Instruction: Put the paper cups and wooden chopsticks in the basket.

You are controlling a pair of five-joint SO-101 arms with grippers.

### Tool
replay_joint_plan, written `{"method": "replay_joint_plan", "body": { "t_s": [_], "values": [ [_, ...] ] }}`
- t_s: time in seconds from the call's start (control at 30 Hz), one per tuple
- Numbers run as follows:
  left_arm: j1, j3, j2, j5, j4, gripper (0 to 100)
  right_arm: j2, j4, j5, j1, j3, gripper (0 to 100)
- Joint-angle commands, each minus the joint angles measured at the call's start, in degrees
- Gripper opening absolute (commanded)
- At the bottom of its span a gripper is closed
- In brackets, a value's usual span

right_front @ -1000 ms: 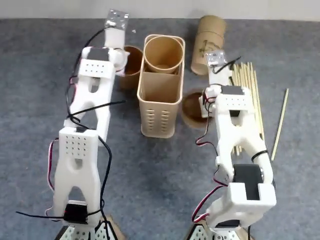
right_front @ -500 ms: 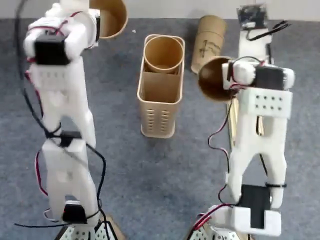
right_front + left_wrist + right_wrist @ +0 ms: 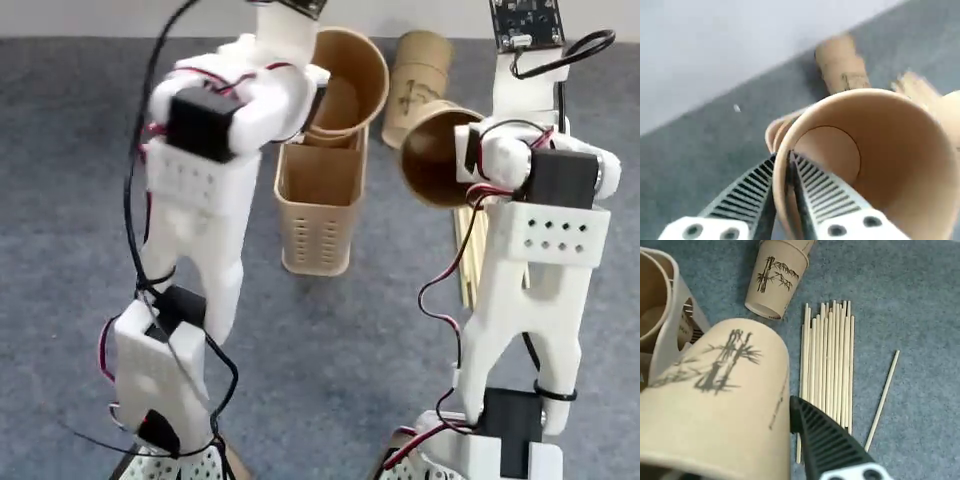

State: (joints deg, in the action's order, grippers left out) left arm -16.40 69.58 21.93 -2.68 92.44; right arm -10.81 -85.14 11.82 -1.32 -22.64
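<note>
Grey carpeted surface (image 3: 80, 200), carrying all items. Two white arms, side by side. Basket (image 3: 318, 215), one, tan, upright, between the arms, divided into two compartments, with slots in its near wall. The far compartment holds the cup in the basket (image 3: 332, 136), standing upright; the near compartment shows its bare inner walls from where I stand. Paper cups, at least five in all, tan with a dark bamboo print. First, the cup in the basket, already listed. Second, the left-held cup (image 3: 865, 150), tilted over the far compartment with its base down at the rim of the cup below; I cannot tell whether the two touch. The left gripper (image 3: 785, 157) has its fingers (image 3: 815, 190) clamped on this cup's rim, one inside and one outside. Third, the right-held cup (image 3: 715, 400), lifted off the surface just to the right of the basket, tipped with its mouth towards the basket. The right gripper (image 3: 788, 405) is closed on its wall, one dark finger showing along the outside. Fourth and fifth, two cups joined end to end on their sides (image 3: 780, 275), lying on the surface beyond the basket's far right corner, near the sticks' far ends. Wooden chopsticks: one bundle (image 3: 827, 365) of roughly a dozen, lying side by side on the surface under the right arm; exact count uncertain. One lone chopstick (image 3: 882, 400), lying apart on the bundle's far side from the basket.
</note>
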Motion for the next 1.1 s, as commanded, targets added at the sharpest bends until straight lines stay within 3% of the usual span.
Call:
{"method": "replay_joint_plan", "body": {
  "t_s": [0.0,0.2,0.47,0.67,1.07],
  "values": [
    [0.84,-12.88,-2.24,0.70,-9.58,2,-1.80,0.04,0.00,-0.48,-2.15,0.5],
    [1.71,-17.27,-2.24,0.62,-14.51,14,-1.80,0.13,0.00,-0.31,-2.15,0.5],
    [2.07,-11.91,-4.44,0.62,-13.98,12,-1.80,0.13,0.00,1.27,-2.15,0.5],
    [1.98,-7.16,-4.79,0.70,-9.14,12,-1.80,0.13,0.00,1.45,-2.15,0.5],
    [1.98,-2.42,-4.35,0.70,-9.32,12,-1.80,0.13,0.00,1.45,-2.15,0.5]
  ]
}}
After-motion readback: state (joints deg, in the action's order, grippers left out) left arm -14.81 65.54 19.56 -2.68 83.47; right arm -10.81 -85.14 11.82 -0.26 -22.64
